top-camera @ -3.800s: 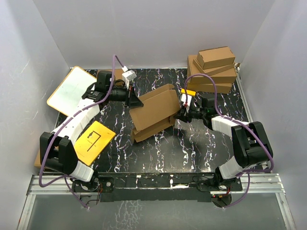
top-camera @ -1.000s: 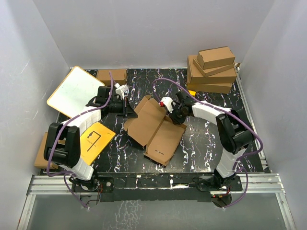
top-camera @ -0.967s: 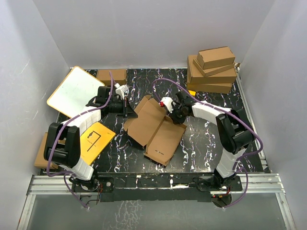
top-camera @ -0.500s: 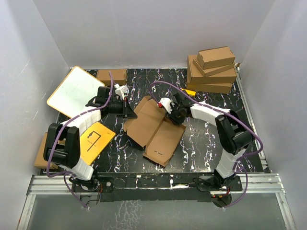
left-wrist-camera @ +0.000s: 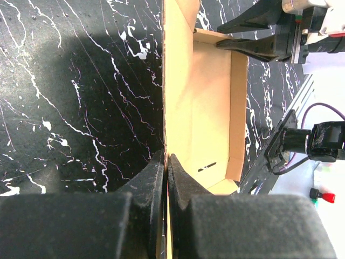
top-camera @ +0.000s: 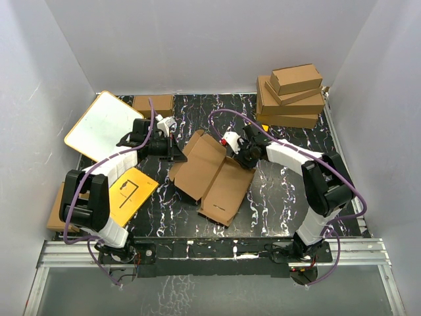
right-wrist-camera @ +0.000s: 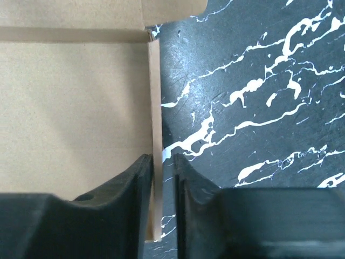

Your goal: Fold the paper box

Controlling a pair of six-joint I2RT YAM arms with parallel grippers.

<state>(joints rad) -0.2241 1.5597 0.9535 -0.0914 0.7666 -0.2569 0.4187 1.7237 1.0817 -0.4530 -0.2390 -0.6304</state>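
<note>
While the overhead view holds everything at once, the paper box [top-camera: 214, 174] lies mid-worktop [top-camera: 283, 197] between the two arms. It is plain brown corrugated card, opened out as a die-cut sheet. Two broad panels meet at a crease, and small flaps stick out at the far end. The left pincer [top-camera: 176, 155] meets its left edge; the right pincer [top-camera: 238, 155] sits at its far right edge. Off to the sides are a stack of closed brown boxes [top-camera: 293, 95] at the far right corner, a white board with an orange rim [top-camera: 99, 125] far left and a yellow card with black lines [top-camera: 128, 191] near left.

Left wrist: pincer [left-wrist-camera: 165, 162] clamped tight on the sheet's raised edge, the card seen edge-on as a thin line. Beyond it is a pale inner panel [left-wrist-camera: 205, 108] with low side walls and one short slit. The other arm's black fingers [left-wrist-camera: 242, 47] are at the far end.

Right wrist: pincer [right-wrist-camera: 161, 162] a little apart, straddling a narrow side flap. A sliver of worktop [right-wrist-camera: 259, 81] shows beside the flap in the gap. The panel [right-wrist-camera: 75, 108] is flat, matte and unprinted.
</note>
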